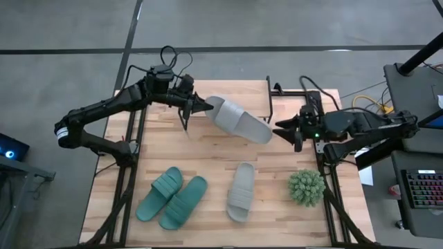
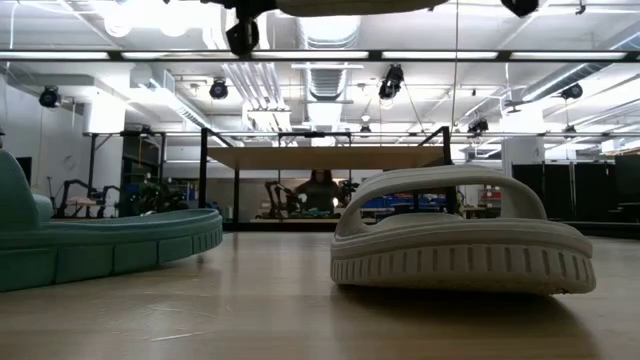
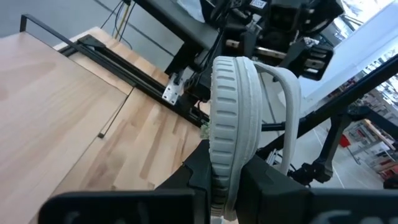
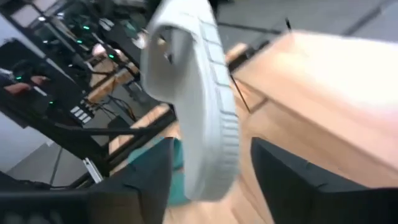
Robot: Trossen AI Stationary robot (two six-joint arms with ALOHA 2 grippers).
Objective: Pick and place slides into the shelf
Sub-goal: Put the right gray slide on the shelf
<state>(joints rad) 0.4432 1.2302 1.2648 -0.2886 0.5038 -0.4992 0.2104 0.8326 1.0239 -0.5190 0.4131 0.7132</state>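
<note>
A pale grey-white slide [image 1: 240, 122] hangs in the air over the shelf [image 1: 242, 91] at the table's far middle. My left gripper [image 1: 203, 106] is shut on its left end. My right gripper [image 1: 282, 128] stands open at its right end; in the right wrist view that end [image 4: 214, 168] lies between the spread fingers with a gap on both sides. The second grey-white slide [image 1: 242, 191] rests sole down on the table, near the front. The teal pair [image 1: 171, 198] lies side by side to its left. My left gripper pinches the slide's sole at the end nearer the strap [image 3: 219, 167] between its two fingers, one on each face of the sole. The fingers come nearly level from the table's left and lie along the slide. The slide is lifted clear, roughly level, sole down.
A spiky green plant ball [image 1: 306, 187] sits at the front right of the table. The shelf's black legs [image 2: 237, 195] and wooden top [image 2: 330, 157] show beyond the resting slides in the low view. Bare tabletop [image 1: 159, 142] lies between the shelf and the teal pair.
</note>
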